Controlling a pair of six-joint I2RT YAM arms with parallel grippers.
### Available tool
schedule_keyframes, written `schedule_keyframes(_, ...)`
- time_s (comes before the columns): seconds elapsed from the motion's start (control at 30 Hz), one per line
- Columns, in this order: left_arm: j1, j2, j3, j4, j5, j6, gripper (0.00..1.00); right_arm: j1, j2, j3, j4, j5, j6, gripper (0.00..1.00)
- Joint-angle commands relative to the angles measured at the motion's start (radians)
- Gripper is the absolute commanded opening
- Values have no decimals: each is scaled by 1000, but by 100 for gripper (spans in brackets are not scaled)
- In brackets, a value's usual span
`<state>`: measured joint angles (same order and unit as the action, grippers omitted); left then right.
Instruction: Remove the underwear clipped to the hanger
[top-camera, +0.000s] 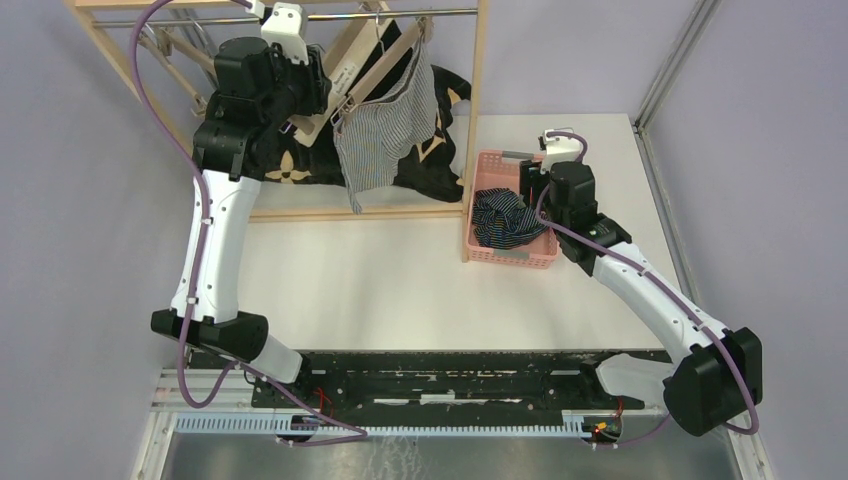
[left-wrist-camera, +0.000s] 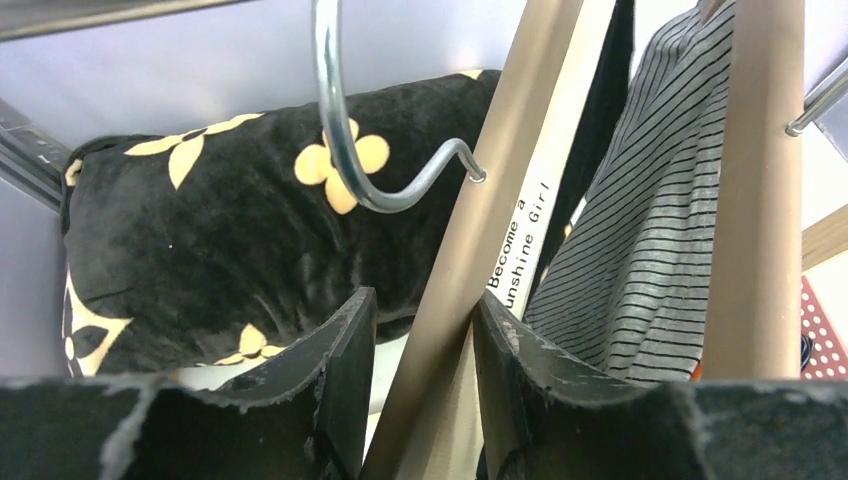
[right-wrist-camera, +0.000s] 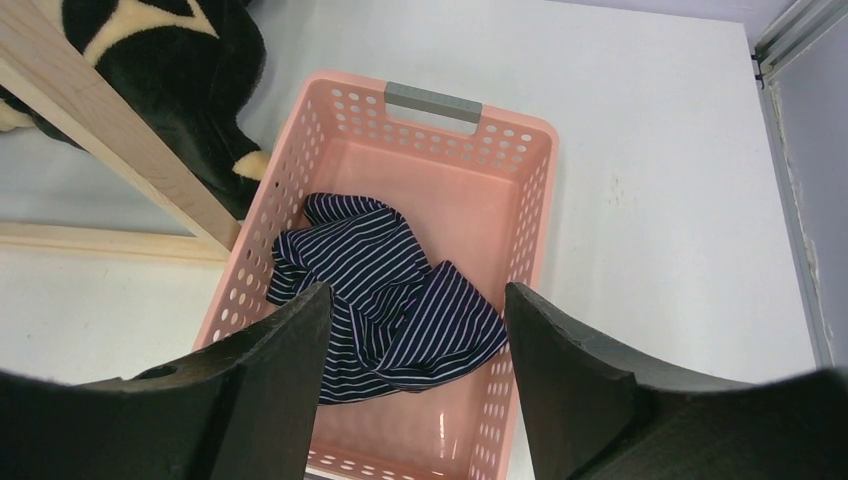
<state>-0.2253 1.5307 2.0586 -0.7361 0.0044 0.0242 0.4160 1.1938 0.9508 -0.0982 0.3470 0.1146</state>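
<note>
Grey-white pinstriped underwear (top-camera: 375, 135) (left-wrist-camera: 640, 260) hangs clipped to a wooden hanger (top-camera: 365, 75) on the rack's rail. Black cloth (left-wrist-camera: 600, 110) hangs just behind it. My left gripper (top-camera: 325, 95) (left-wrist-camera: 420, 300) is up at another hanger, its jaws on either side of the slanted wooden hanger arm (left-wrist-camera: 480, 230). The right finger touches the wood and a gap shows on the left side. Navy striped underwear (top-camera: 505, 218) (right-wrist-camera: 390, 290) lies crumpled in the pink basket (top-camera: 515, 258) (right-wrist-camera: 540, 200). My right gripper (top-camera: 535, 180) (right-wrist-camera: 415, 290) hovers open above it, holding nothing.
A black cushion with cream flowers (top-camera: 430, 160) (left-wrist-camera: 200, 230) lies under the rack. The wooden rack frame (top-camera: 475, 100) (right-wrist-camera: 110, 130) stands between hanger and basket. A metal hanger hook (left-wrist-camera: 335, 120) curves just above my left fingers. White tabletop (top-camera: 400, 280) lies in front.
</note>
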Motion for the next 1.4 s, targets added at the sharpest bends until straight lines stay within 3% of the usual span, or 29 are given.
schedule_keyframes(0.0,-4,-37,5,65,1,19,37,-4,-15,-2,41,-20,4,72)
schedule_keyframes(0.1,-4,-45,2,83,0,15,37,-3,-6,1,39,-36,7,71)
schedule_keyframes(0.33,-3,-71,-15,123,-10,4,3,-5,14,4,38,-51,13,71)
schedule_keyframes(0.87,-4,-106,14,160,-40,-12,3,-3,11,4,41,-49,2,70)
schedule_keyframes(1.37,-4,-336,-251,177,-85,-36,3,-3,25,6,50,-54,10,71)
